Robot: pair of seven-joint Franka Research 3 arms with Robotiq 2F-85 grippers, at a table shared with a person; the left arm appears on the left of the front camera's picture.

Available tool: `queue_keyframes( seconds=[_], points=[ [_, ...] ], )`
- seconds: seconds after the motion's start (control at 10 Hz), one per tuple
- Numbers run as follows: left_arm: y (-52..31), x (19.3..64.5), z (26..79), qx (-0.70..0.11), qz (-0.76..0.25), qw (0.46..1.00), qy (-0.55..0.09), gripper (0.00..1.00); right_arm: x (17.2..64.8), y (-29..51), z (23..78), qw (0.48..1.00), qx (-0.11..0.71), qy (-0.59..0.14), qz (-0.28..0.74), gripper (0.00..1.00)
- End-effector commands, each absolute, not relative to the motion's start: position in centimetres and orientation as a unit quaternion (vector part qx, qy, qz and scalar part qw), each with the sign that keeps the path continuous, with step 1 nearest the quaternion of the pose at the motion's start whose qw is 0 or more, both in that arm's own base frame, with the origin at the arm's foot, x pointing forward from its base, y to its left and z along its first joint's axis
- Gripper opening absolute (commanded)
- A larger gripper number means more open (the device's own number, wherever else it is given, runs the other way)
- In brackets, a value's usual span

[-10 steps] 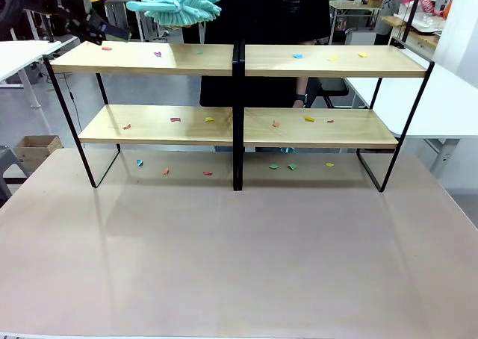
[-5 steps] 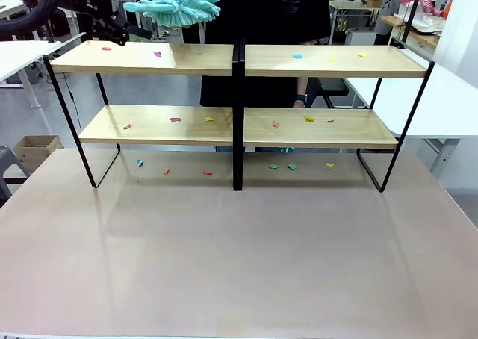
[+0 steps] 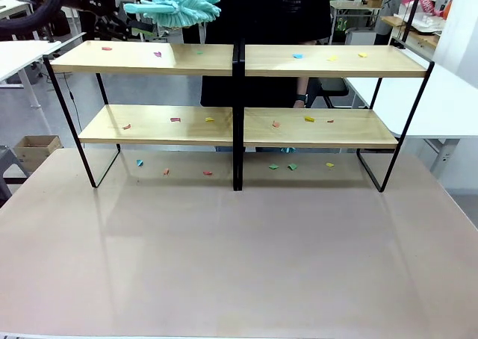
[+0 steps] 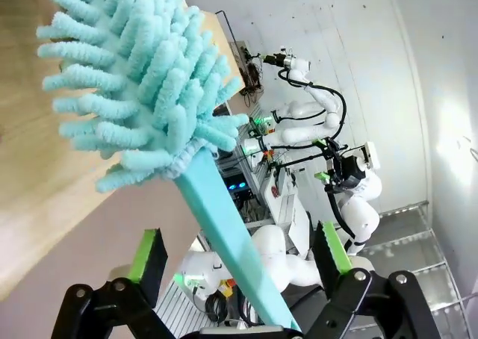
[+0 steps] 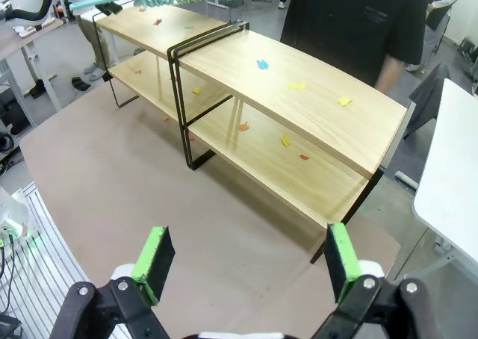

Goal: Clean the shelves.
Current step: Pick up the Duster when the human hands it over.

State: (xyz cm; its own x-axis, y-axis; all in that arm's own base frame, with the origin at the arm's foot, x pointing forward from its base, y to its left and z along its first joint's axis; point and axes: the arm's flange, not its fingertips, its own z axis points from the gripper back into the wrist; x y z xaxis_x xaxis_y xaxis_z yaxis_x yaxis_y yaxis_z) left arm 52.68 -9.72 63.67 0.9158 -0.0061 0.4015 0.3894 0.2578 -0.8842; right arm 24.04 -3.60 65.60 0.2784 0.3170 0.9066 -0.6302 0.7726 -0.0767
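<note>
The left gripper [image 4: 239,253] now stands at the upper left of the front view, closer to the teal duster [image 3: 178,5] than one second before. Its jaws are wide apart and straddle the duster handle [image 4: 224,234]. Neither green pad touches the handle, so nothing is gripped. What supports the duster cannot be determined.

The right gripper [image 5: 243,260] is fully spread and empty, low in its wrist view.

The shelves [image 3: 299,61] occupy the upper half of the front view, on the far part of the table [image 3: 239,264], unmoved. Coloured paper scraps [image 3: 298,55] lie on both tiers and beneath them.

Assessment: tool pickup appears imminent, and no cleaning is done yet.
</note>
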Motion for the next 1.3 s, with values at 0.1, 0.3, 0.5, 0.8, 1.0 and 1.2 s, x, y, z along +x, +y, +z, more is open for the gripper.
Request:
queue_keyframes(
  seconds=[0.1, 0.3, 0.5, 0.8, 1.0, 1.2],
  points=[
    [-10.24, 52.56, 63.63, -0.608, -0.124, 0.769, -0.153, 0.49, 24.06, -3.62, 65.6, 0.783, 0.153, -0.52, 0.304, 1.0],
    [-10.15, 52.51, 63.54, -0.607, -0.128, 0.77, -0.151, 0.0, 24.06, -3.62, 65.6, 0.783, 0.153, -0.52, 0.304, 1.0],
    [-10.12, 52.5, 63.61, -0.606, -0.128, 0.77, -0.155, 0.0, 24.06, -3.62, 65.6, 0.783, 0.153, -0.52, 0.304, 1.0],
    [-10.21, 52.45, 63.5, -0.606, -0.125, 0.77, -0.157, 0.0, 24.06, -3.62, 65.6, 0.783, 0.153, -0.52, 0.304, 1.0],
    [-10.18, 52.47, 63.54, -0.607, -0.128, 0.769, -0.157, 0.0, 24.06, -3.62, 65.6, 0.783, 0.153, -0.52, 0.304, 1.0],
    [-10.12, 52.24, 63.55, -0.608, -0.133, 0.767, -0.155, 0.0, 24.06, -3.62, 65.6, 0.783, 0.153, -0.52, 0.304, 1.0]
  ],
)
